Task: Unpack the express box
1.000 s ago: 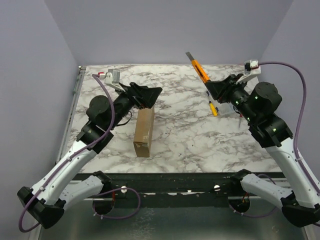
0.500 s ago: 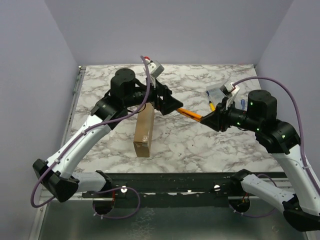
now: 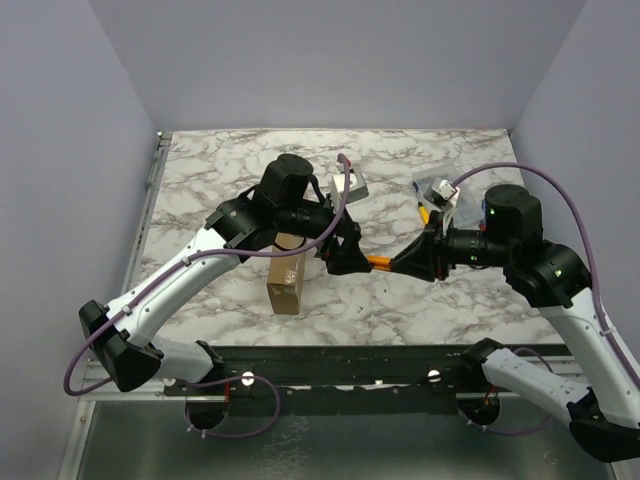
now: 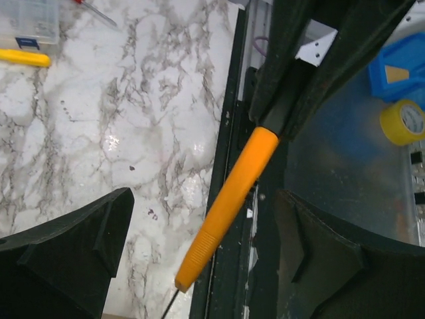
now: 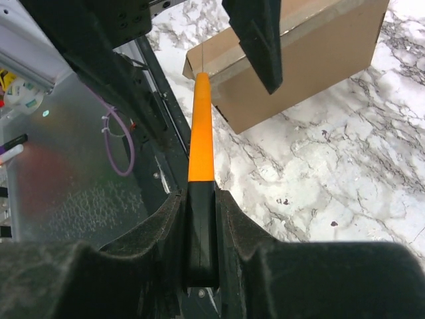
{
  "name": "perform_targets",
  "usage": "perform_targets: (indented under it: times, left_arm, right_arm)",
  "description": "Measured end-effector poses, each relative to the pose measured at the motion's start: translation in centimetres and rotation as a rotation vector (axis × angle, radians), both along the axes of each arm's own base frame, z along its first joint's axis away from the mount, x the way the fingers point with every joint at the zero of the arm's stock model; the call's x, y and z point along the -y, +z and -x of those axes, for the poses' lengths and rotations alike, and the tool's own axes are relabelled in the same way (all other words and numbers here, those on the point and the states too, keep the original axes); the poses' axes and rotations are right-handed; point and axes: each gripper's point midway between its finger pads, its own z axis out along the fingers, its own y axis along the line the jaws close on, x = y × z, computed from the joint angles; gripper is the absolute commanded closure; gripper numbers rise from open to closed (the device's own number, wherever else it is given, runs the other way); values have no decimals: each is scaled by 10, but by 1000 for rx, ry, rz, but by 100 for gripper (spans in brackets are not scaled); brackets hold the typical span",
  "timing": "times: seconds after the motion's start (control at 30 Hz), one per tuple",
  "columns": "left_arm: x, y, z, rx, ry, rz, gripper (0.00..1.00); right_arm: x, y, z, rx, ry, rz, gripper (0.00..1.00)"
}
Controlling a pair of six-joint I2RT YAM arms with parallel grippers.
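Right wrist view: the right gripper [image 5: 199, 199] is clamped on an orange-handled tool [image 5: 200, 126]. Its tip reaches between the wide-apart jaws of the left gripper [image 4: 206, 259], with the express box [image 5: 319, 60] just beyond on the marble table [image 5: 345, 173]

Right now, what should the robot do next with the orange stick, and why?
Probably shut the left gripper on the orange handle. Its open jaws stand on either side of the handle, while the right gripper clamps the black end, so a hand-over looks ready.
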Motion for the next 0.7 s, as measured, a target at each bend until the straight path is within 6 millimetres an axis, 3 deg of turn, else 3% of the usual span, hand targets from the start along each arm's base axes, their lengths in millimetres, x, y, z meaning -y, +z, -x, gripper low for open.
perform_targets:
  times: [0.2,0.3,0.53,0.7]
  left_arm:
    - [-12,-9,21,-4,-77,-26,4]
    - [-16,-15,25,-5,-93,-39,12]
    - [-23,-39,33,-48,-110,-94,44]
    - [-29,-33,36,-18,-98,-85,89]
  right_arm:
    - [-4,-3,0,-12,17,4,99]
    - [-6,-3,2,-18,32,1,99]
    - [-8,-4,4,-25,48,0,99]
    - [-9,-3,7,-28,63,-7,99]
